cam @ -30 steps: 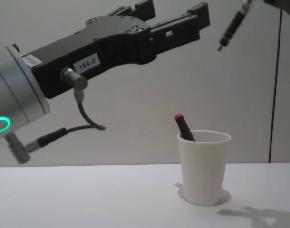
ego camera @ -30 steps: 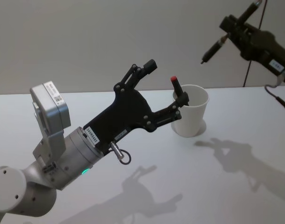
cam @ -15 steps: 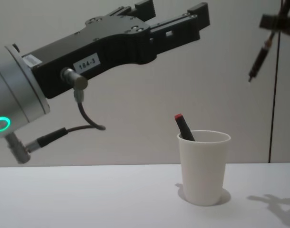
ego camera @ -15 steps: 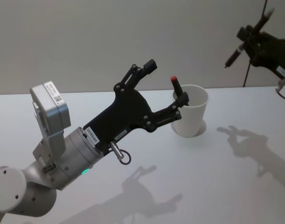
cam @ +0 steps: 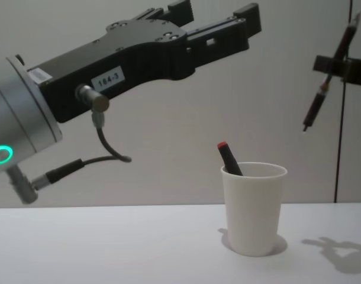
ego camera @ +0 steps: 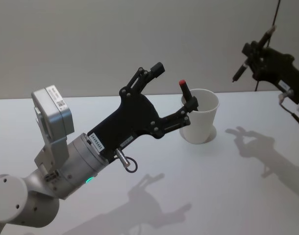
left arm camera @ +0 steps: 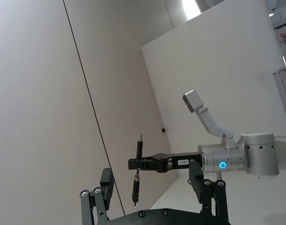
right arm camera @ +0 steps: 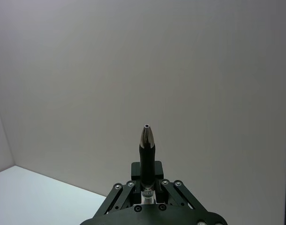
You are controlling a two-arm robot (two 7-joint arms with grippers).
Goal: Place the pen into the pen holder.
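Note:
The pen holder (ego camera: 201, 117) (cam: 253, 207), a white paper cup, stands upright on the table with a red-capped black pen (ego camera: 185, 90) (cam: 228, 158) leaning inside it. My right gripper (ego camera: 254, 51) (cam: 337, 62) (left arm camera: 139, 164) (right arm camera: 146, 187) hangs high, to the right of the cup and above it, shut on a dark pen (ego camera: 238, 71) (cam: 315, 106) (left arm camera: 135, 187) (right arm camera: 147, 154). That pen is steeply tilted with its tip pointing up. Left of the cup and well above the table, my left gripper (ego camera: 175, 87) (cam: 216, 15) is open and holds nothing.
The white table (ego camera: 213, 196) (cam: 109, 248) carries the arms' shadows around the cup. A plain wall stands behind it, with a thin dark vertical line (cam: 340, 148) at the right.
My right gripper swung the dark pen to the right, away from above the cup, then came slightly back and lower, with the pen more upright. The left arm and the cup have not moved.

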